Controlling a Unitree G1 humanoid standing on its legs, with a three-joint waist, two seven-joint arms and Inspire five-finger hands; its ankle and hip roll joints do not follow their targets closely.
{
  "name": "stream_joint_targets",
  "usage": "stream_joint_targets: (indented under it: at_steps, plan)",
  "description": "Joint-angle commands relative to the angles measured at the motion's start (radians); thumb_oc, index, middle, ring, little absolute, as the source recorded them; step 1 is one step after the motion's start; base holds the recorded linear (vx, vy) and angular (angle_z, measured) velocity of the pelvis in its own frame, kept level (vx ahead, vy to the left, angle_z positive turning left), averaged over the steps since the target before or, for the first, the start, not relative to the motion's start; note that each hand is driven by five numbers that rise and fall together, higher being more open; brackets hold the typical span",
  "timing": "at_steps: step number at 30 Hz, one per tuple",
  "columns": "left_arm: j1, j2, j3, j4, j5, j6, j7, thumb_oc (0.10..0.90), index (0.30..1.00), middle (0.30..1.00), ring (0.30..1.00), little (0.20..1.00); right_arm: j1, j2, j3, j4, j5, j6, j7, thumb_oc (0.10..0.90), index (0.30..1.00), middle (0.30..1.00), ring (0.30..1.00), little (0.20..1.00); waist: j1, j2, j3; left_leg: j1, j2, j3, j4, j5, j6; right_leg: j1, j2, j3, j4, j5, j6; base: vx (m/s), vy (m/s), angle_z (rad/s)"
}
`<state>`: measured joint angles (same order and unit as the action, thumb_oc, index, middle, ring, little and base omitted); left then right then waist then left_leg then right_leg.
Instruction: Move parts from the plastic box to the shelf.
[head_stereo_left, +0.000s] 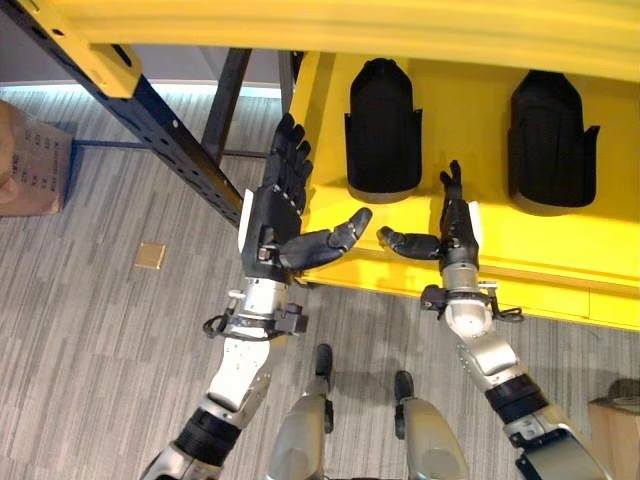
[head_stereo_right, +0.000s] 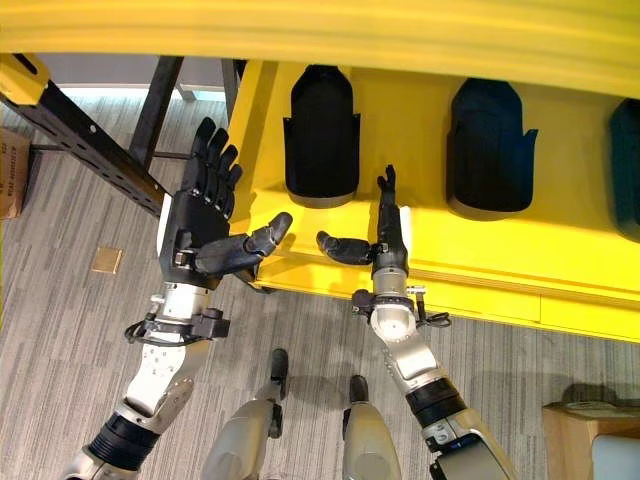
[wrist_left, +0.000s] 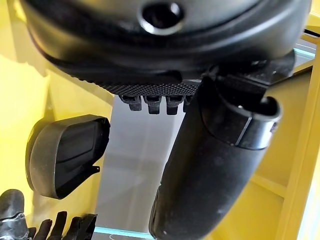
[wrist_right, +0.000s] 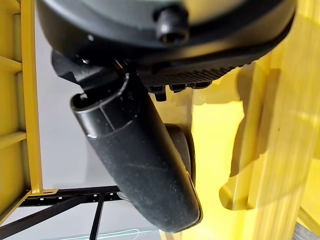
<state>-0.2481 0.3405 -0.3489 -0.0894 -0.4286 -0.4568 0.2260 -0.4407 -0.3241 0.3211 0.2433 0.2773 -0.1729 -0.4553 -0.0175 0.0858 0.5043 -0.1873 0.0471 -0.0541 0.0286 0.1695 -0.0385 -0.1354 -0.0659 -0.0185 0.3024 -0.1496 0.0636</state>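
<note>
Up top, a yellow beam (head_stereo_left: 400, 25) cuts across both head views and hides the far part of the yellow shelf (head_stereo_left: 560, 250), with the tops of the black parts showing just below it. Two black parts show in the left eye view, one (head_stereo_left: 383, 125) just ahead of the gap between the hands and one (head_stereo_left: 548, 140) further to the right; the right eye view adds the edge of a third (head_stereo_right: 627, 165), cut off at the frame border, shape hard to make out. All of them lie flat on the shelf surface, apart from each other. Plastic box can't be made out anywhere. Left hand (head_stereo_left: 272, 215) is held up at the shelf's left corner, fingers spread and straight, thumb stuck out toward the right, holding nothing. Right hand (head_stereo_left: 458, 228) sits over the shelf's near edge, fingers straight and pointing toward the parts, thumb out toward the left, also empty; thumbs of the two hands near each other, not touching. Left wrist view shows one black part (wrist_left: 67, 155) to the left of the thumb, not hidden by it. Dark metal rack legs (head_stereo_left: 150, 110) run diagonally at left, over grey striped floor (head_stereo_left: 90, 330). One cardboard box (head_stereo_left: 30, 160) at far left, cut off by the frame; another box corner (head_stereo_left: 615, 435) at lower right, mostly out of view.
</note>
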Motion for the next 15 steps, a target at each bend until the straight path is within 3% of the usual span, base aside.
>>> stream_joint_targets:
  at_steps: [1, 15]
  plan:
    - [-0.047, 0.002, 0.042, -0.155, -0.004, -0.094, -0.028, 0.900, 1.000, 1.000, 1.000, 1.000, -0.070, 0.056, 0.014, -0.055, 0.017, -0.065, 0.043, 0.900, 1.000, 1.000, 1.000, 1.000, 0.021, -0.046, -0.067, 0.072, -0.092, 0.050, 0.069, -0.202, 0.077, 0.005, 0.047, -0.049, -0.101, 0.070, -0.069, 0.00, 0.000, 0.00]
    - [-0.036, -0.005, 0.041, -0.152, 0.013, -0.073, -0.023, 0.900, 1.000, 1.000, 1.000, 1.000, -0.049, 0.101, 0.075, -0.094, 0.046, -0.061, 0.065, 0.900, 1.000, 1.000, 1.000, 1.000, 0.030, -0.049, -0.080, 0.083, -0.093, 0.047, 0.060, -0.199, 0.076, 0.020, 0.044, -0.056, -0.113, 0.073, -0.066, 0.00, 0.000, 0.00]
